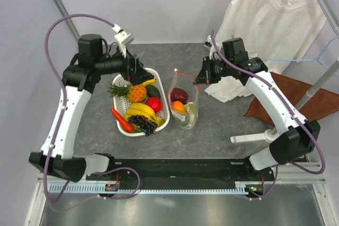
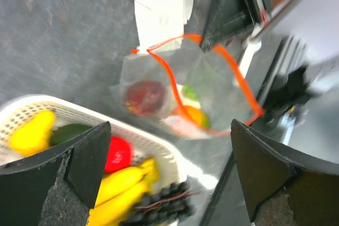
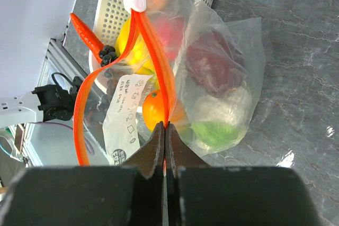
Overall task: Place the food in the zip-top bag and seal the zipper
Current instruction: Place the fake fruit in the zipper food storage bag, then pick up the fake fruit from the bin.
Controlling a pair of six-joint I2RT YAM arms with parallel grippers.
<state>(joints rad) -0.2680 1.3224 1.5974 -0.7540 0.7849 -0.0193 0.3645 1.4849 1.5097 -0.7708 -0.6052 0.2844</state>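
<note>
At the left, the left gripper point(image 1: 136, 77) hangs empty above the white mesh basket point(image 1: 165, 114), jaws spread wide; most of the food point(image 1: 140, 112) lies inside. Just beside the basket, the zip-top bag point(image 1: 190, 116) holds several pieces. The right gripper point(image 3: 166, 130) pinches the bag's zipper point(image 3: 153, 51), crowding the mouth. A white T-shirt point(image 1: 265, 19) hangs behind at the right.

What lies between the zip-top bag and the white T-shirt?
Only the right gripper, shut on the zipper, above bare grey tabletop; the top view shows it.
</note>
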